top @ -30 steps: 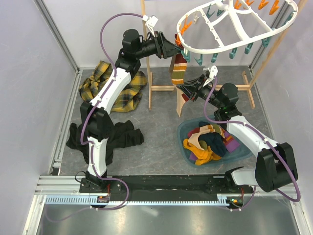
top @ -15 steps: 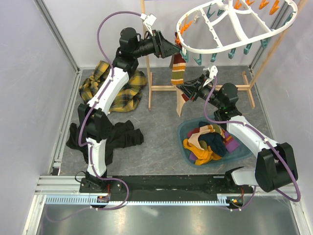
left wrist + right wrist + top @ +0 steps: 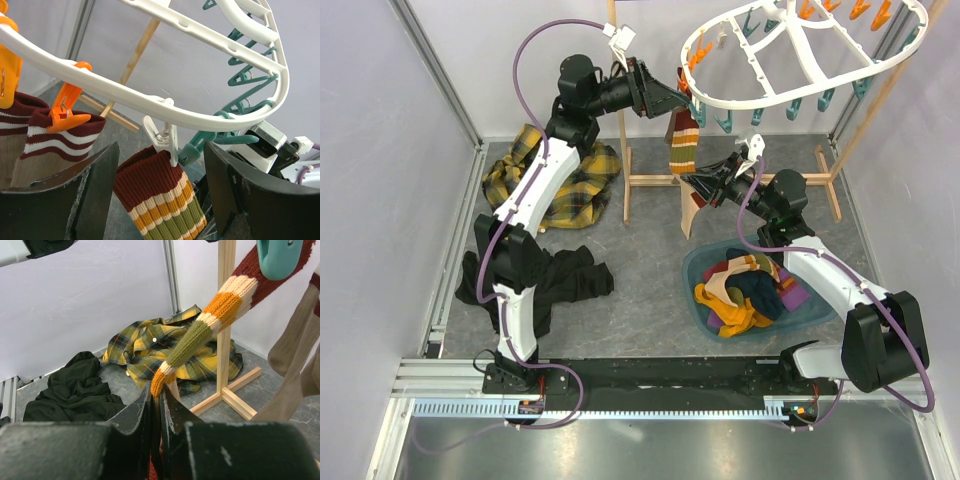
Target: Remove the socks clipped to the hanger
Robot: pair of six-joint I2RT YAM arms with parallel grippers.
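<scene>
The white oval hanger (image 3: 800, 85) hangs at the top right with orange and teal clips. A maroon sock with orange and green stripes (image 3: 684, 140) hangs from a white clip (image 3: 167, 145) on its left rim. My left gripper (image 3: 680, 97) is open, and in the left wrist view (image 3: 160, 152) its jaws stand on either side of that sock's cuff (image 3: 160, 195). My right gripper (image 3: 692, 183) is shut on the same sock's lower end (image 3: 205, 325), shown in the right wrist view (image 3: 161, 390). A maroon and white sock (image 3: 55, 135) hangs from an orange clip (image 3: 65, 107).
A beige sock (image 3: 692, 212) hangs beside the striped one. A blue basket (image 3: 695, 275) holds several socks (image 3: 745, 295). A yellow plaid shirt (image 3: 535, 175) and a black garment (image 3: 560, 280) lie at the left. The wooden stand (image 3: 650, 180) is under the hanger.
My left arm's elbow and wrist have risen and swung slightly left, while its gripper stays at the hanger's rim. The right arm and the striped sock have not moved.
</scene>
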